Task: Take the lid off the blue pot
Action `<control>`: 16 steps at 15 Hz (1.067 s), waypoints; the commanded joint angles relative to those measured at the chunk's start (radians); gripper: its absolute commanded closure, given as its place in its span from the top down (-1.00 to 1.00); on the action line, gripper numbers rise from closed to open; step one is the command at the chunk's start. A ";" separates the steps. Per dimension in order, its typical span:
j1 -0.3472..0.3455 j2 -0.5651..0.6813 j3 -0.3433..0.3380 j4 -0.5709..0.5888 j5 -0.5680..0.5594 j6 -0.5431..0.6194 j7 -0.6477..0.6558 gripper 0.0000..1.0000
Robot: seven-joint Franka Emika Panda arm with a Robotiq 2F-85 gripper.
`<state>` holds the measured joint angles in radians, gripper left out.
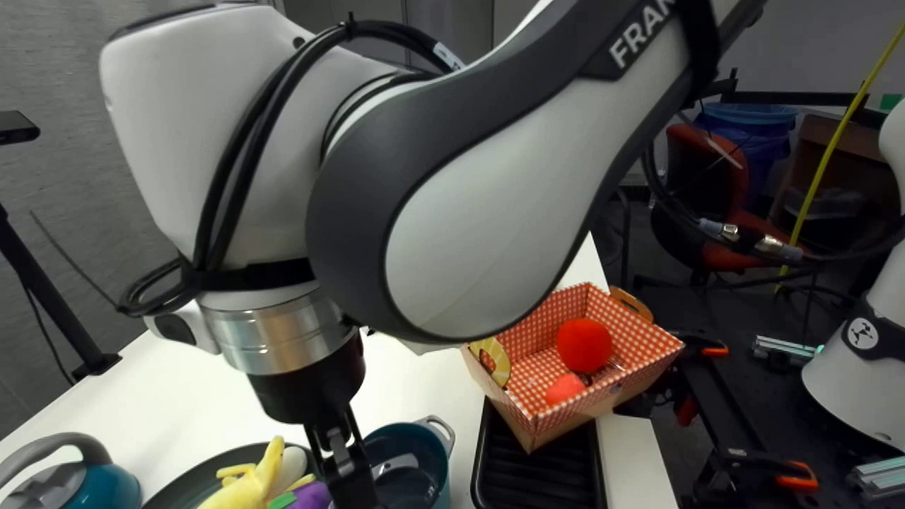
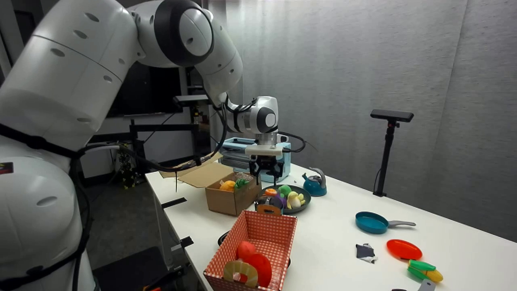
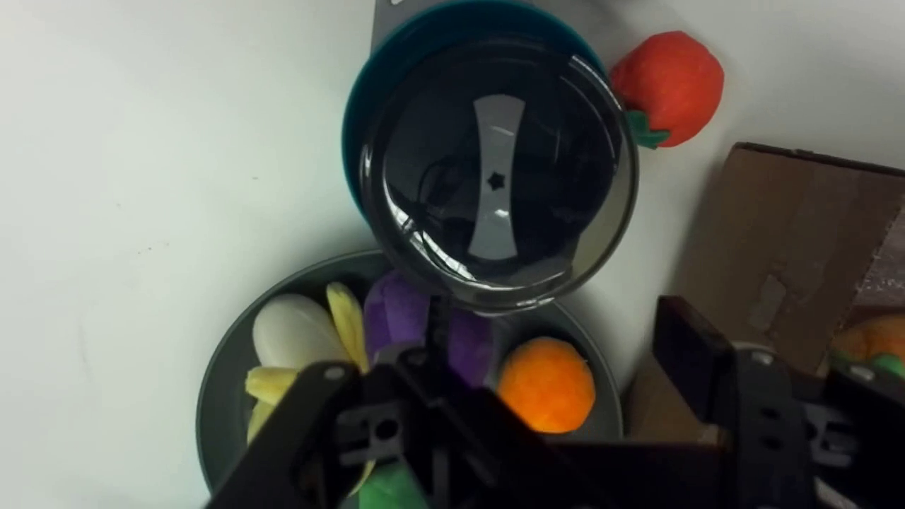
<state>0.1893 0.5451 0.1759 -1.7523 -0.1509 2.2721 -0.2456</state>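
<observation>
On the blue pot (image 3: 366, 102), the lid (image 3: 555, 177) sits off-centre, overhanging one side. The claw (image 3: 556, 329) stands spread, empty; if misaligned with the handle (image 3: 497, 177), it could knock the lid into the dark pan (image 3: 223, 385).

I can read the letters "FRAN" (image 1: 640, 34) on the robot arm (image 1: 488, 247), one o'clock in an exterior view; the rest is out of sight. At three o'clock there, a round badge (image 1: 862, 334) with a dark emblem sits on a white housing (image 1: 845, 396). A dark star (image 3: 496, 181) marks the lid (image 3: 496, 219), one o'clock in the wrist view. The arm's red label (image 2: 6, 167), nine o'clock in an exterior view, is too small to read.
</observation>
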 commanded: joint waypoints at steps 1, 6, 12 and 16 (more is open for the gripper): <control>0.007 -0.051 -0.012 -0.060 -0.008 0.039 0.039 1.00; -0.013 -0.048 -0.009 -0.095 0.016 0.069 0.032 1.00; -0.037 -0.040 -0.014 -0.163 0.034 0.153 0.046 0.79; -0.052 -0.039 -0.013 -0.189 0.040 0.188 0.049 -0.05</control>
<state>0.1507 0.5245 0.1599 -1.9058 -0.1416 2.4189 -0.2047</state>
